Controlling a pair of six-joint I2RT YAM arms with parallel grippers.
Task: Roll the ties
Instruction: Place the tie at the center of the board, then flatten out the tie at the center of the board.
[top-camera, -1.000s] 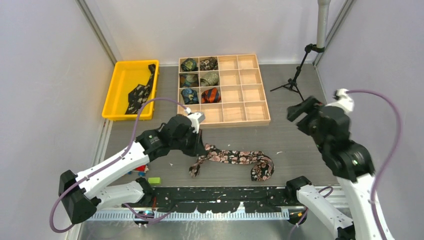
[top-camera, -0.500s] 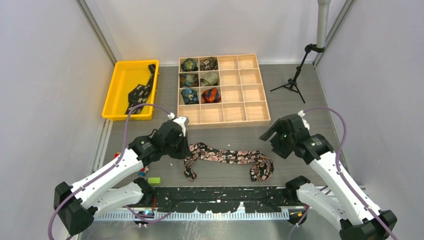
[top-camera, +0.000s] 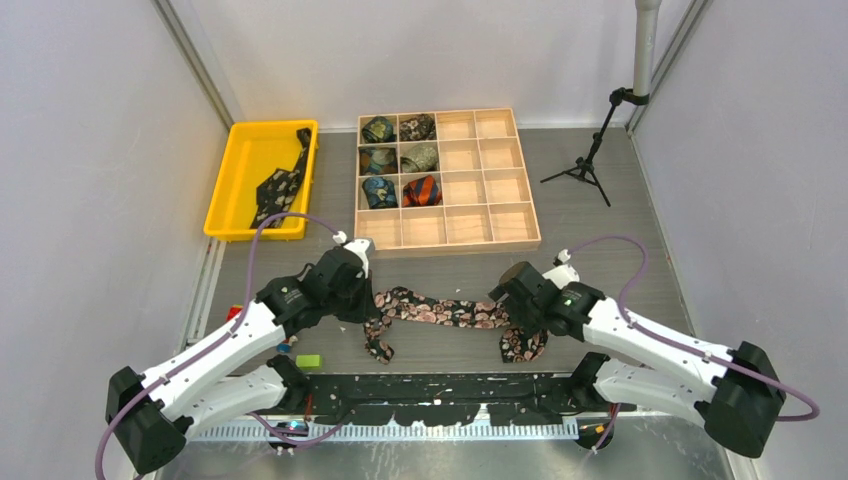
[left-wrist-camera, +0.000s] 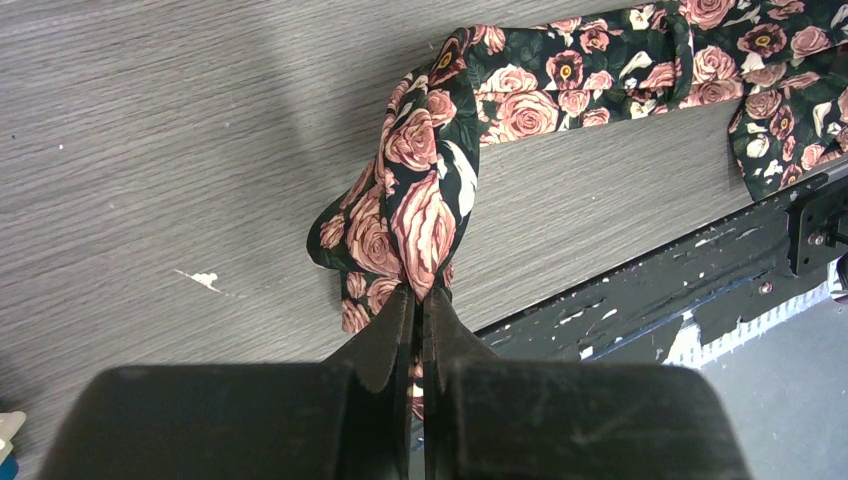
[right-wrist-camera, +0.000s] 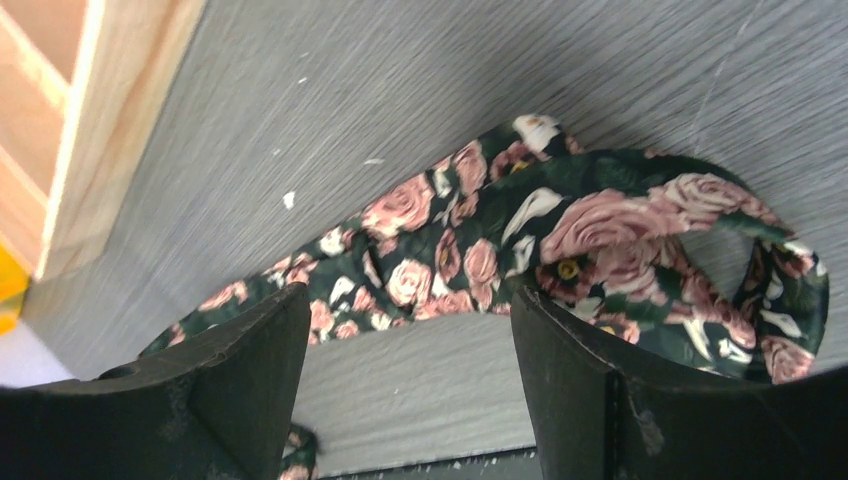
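**Floral tie pinched at one end, open claw over the other**

The left claw (left-wrist-camera: 418, 292) is clamped on a bunched fold at the left end of the floral tie (top-camera: 455, 313). The tie stretches across the lower middle of the top view on the grey counter (top-camera: 600, 255), and its right end is looped. The right claw (right-wrist-camera: 405, 320) stands wide apart over that loop, gripping nothing. Farther up, a wooden tray (top-camera: 470, 225) holds six rolled ties (top-camera: 420, 158) in its left compartments. At upper left, a yellow bin (top-camera: 245, 150) holds a dotted black tie (top-camera: 283, 180).

Around the grey table (top-camera: 600, 262)
A wooden box (top-camera: 447, 244) of square compartments sits at the back, with a yellow bin (top-camera: 238, 165) just left of it, a small black tripod (top-camera: 583, 168) to its right and a green block (top-camera: 308, 361) near the front edge.
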